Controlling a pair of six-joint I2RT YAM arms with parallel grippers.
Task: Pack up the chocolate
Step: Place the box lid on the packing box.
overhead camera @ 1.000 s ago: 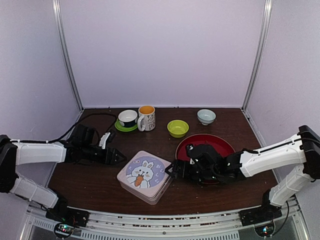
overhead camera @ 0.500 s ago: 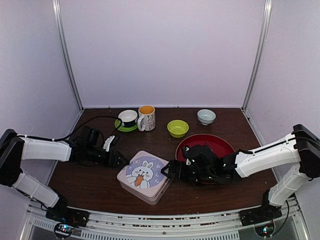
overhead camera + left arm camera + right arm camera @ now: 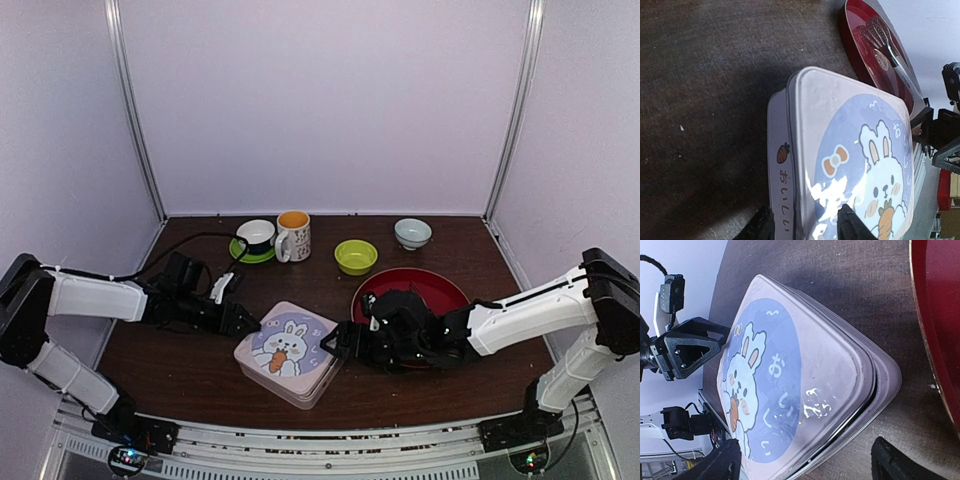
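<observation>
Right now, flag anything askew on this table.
The bunny tin's lid looks seated: in the right wrist view only the normal seam shows beneath it. Nothing stands out.

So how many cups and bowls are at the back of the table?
4: a cup on a green saucer, a mug beside it, a green bowl, and a pale bowl farthest right.

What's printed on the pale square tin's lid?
The lid shows a white rabbit with carrot on blue; left wrist view.

L fingers part-spread; R fingers spread wide.
</observation>
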